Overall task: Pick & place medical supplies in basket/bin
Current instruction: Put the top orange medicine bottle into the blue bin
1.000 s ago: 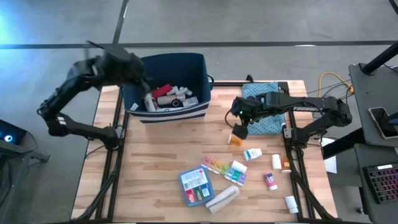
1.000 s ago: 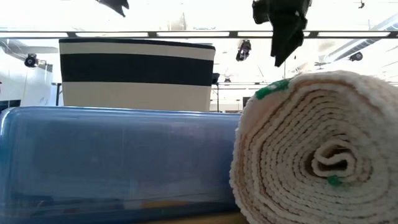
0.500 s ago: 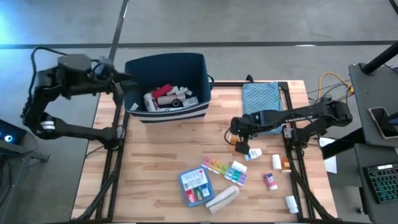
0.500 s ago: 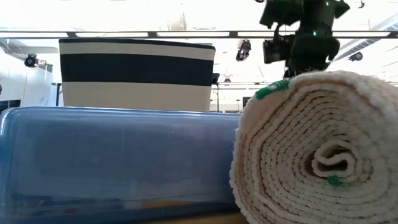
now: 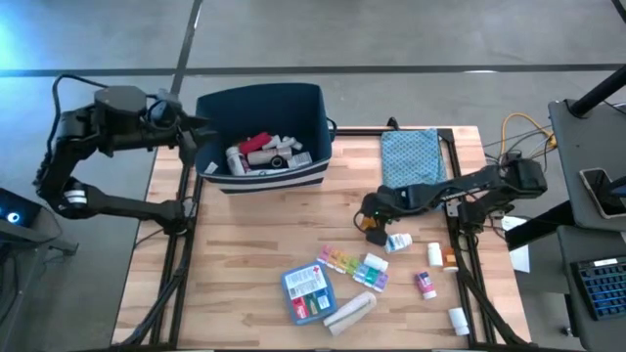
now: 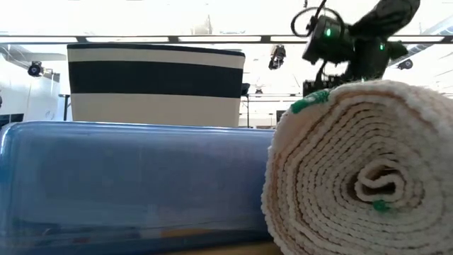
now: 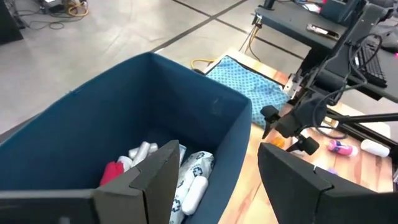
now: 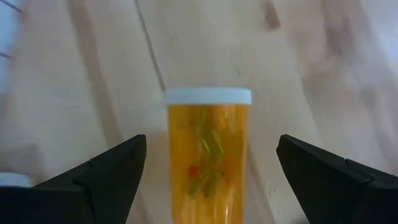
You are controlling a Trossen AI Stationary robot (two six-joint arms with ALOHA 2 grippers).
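Note:
An orange pill bottle with a white cap lies on its side on the wood. My right gripper is open and low over the bottle, one finger on each side, apart from it. The navy bin stands at the table's far left and holds white bottles and a red item. My left gripper hangs open just outside the bin's left wall. On the near part of the table lie the rainbow organizer, the blue-red box and the bandage roll.
The teal patterned pouch lies at the far right. Small white bottles and tubes are scattered toward the table's right edge. In the low view the bandage roll and the blue box hide most of the table.
My left gripper has drawn back from above the bin toward the table's left and now holds still. My right gripper has moved toward the near edge and come down over the orange bottle, staying open.

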